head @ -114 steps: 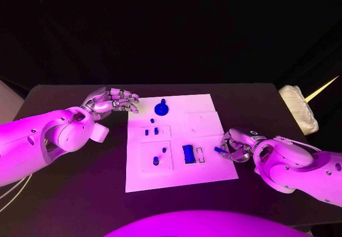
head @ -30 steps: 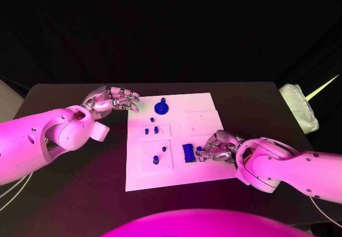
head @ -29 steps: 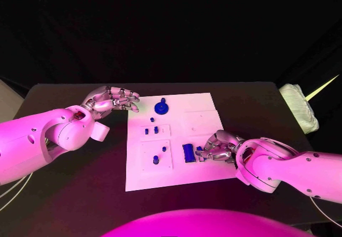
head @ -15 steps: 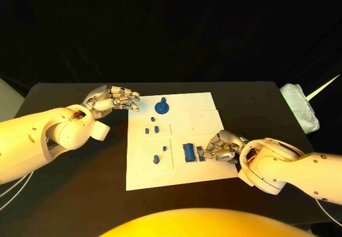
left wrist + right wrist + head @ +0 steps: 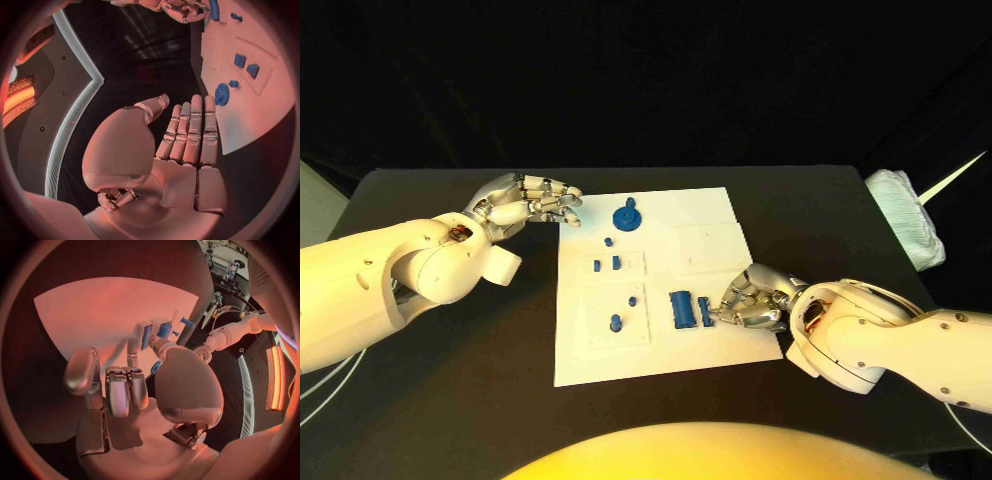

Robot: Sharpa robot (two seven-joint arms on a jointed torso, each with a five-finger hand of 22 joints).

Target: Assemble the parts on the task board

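Observation:
The white task board (image 5: 718,225) lies mid-table. On it are a blue round knob (image 5: 627,218), several small blue pegs around (image 5: 607,264), and a long blue block (image 5: 682,308). My right hand (image 5: 753,301) hovers over the board's near right part, just right of the block. Its fingertips are just right of a small blue part (image 5: 710,317) that lies released on the board. The right wrist view shows the right hand (image 5: 125,385) with the block (image 5: 147,335) past its fingers. My left hand (image 5: 527,205) hovers off the board's far left corner and holds nothing; its fingers (image 5: 190,135) lie straight together.
A white folded cloth (image 5: 913,225) lies at the table's right edge. Bare black table (image 5: 459,340) runs left of the board and in front of it. In the left wrist view the knob (image 5: 222,93) and several pegs (image 5: 245,65) sit on the board.
Since the oldest frame my right hand has moved left from the board's right edge in over the board, carrying the small blue part to beside the block. My left hand has stayed put.

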